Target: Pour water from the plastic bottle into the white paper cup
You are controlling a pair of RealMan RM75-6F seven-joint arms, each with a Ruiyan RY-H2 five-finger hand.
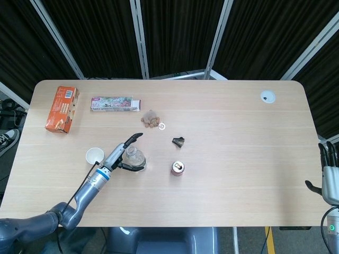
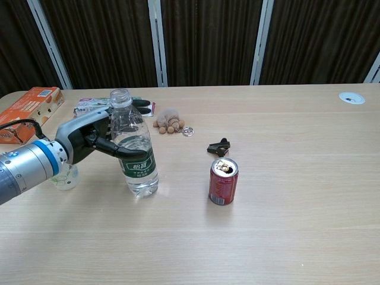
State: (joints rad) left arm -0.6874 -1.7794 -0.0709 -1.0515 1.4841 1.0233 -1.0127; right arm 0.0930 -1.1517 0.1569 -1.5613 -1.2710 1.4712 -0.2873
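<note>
One hand is doing all the work here: the left hand (image 2: 89,133) sits beside the plastic bottle (image 2: 134,148) with fingers spread, thumb against the label, upper fingers lifted off, so it looks like a release rather than a grip. The bottle stands on the table (image 2: 285,225) a bit tilted, mouth up, cap off, long axis near vertical. The white paper cup (image 1: 95,155) is just left of it. I'd guess letting go slowly matters, so the bottle doesn't tip. The right hand (image 1: 329,177) hangs off the table edge, fingers apart, holding nothing.
</note>
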